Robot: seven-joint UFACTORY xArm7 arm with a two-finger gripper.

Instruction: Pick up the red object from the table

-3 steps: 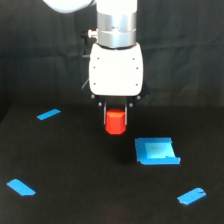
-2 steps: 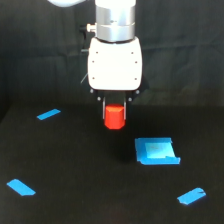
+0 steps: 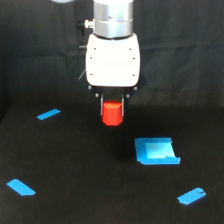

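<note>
Clearly past the grasp and into the lift, judging by the gap of dark table (image 3: 75,165) beneath the load. Next: a steady rise, grip kept firm, no sideways swing. Largest first: white arm housing above, centre of the scene; below it the gripper (image 3: 113,106), closed around the red object (image 3: 112,114), held by its sides along most of its height. Nearer and to the right, a blue square of tape, flat, well apart.
</note>
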